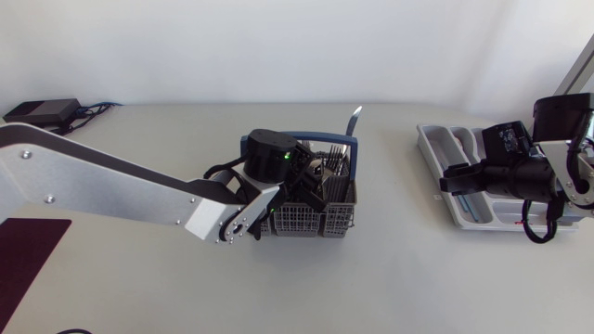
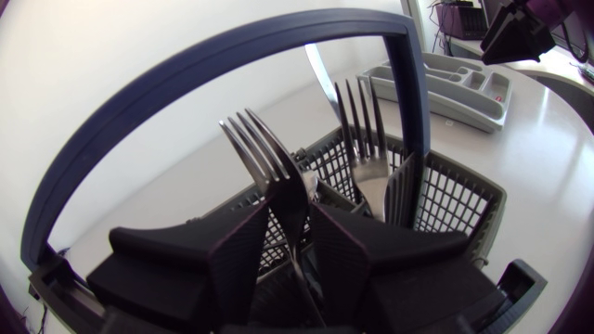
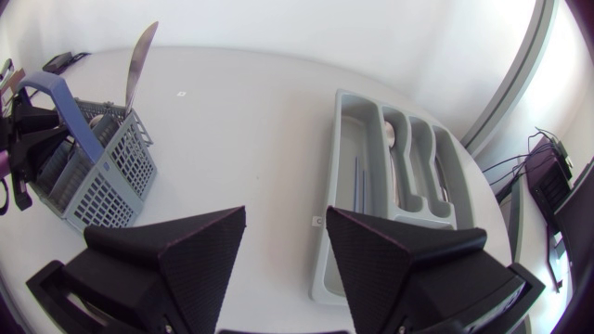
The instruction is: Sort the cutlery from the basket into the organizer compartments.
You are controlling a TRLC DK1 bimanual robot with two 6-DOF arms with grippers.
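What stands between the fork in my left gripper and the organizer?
The blue handle of the basket arches over the fork, which the left gripper holds inside it; lift clear of that first. Farther on, the right gripper hovers open at the organizer, roughly on the path.

Fork [image 2: 266, 165]: polished metal, glossy
Basket [image 1: 320, 221]: grey plastic lattice, matt
Handle [image 2: 186, 72]: blue plastic, smooth
Organizer [image 3: 340, 139]: pale grey plastic, slight sheen
Table [image 1: 399, 278]: matt, off-white

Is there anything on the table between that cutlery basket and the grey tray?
No cutlery: the head view shows only bare table between the basket and the organizer. The right gripper hangs over the organizer itself.
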